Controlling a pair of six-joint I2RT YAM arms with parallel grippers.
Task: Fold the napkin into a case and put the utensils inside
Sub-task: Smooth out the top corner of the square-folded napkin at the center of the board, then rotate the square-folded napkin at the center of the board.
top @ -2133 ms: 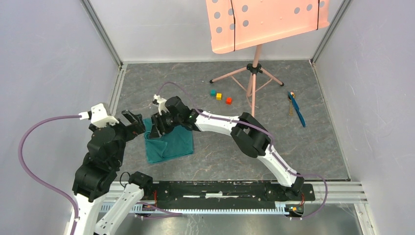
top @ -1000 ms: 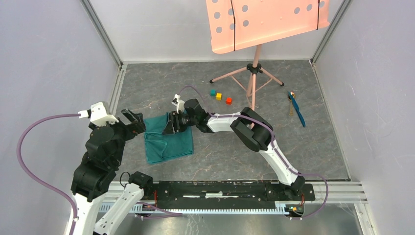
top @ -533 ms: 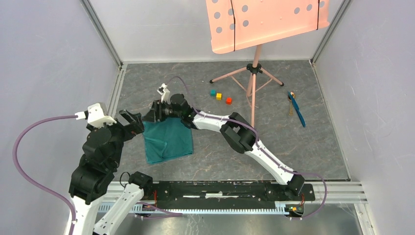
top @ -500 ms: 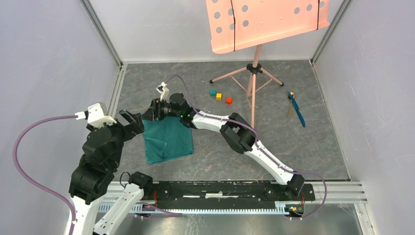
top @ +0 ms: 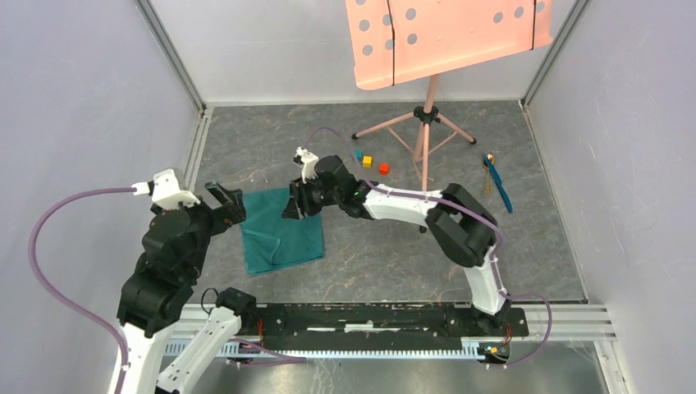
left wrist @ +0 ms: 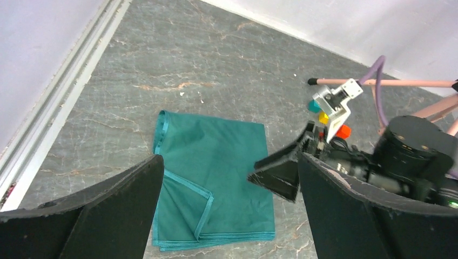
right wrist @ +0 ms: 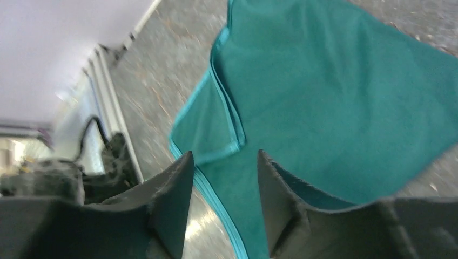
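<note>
Right claw (top: 293,207), fingers apart, hovers over napkin (top: 283,240).

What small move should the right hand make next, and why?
Probably lower the right hand onto the napkin's right edge and pinch it: the jaws hang open and empty over that edge, and the cloth looks too wide for a case.

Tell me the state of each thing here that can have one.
napkin: folded over, lying flat, unheld.
utensils: lying together at far right, untouched.
left gripper: open, empty.
right gripper: open, empty, over the napkin's edge.
</note>
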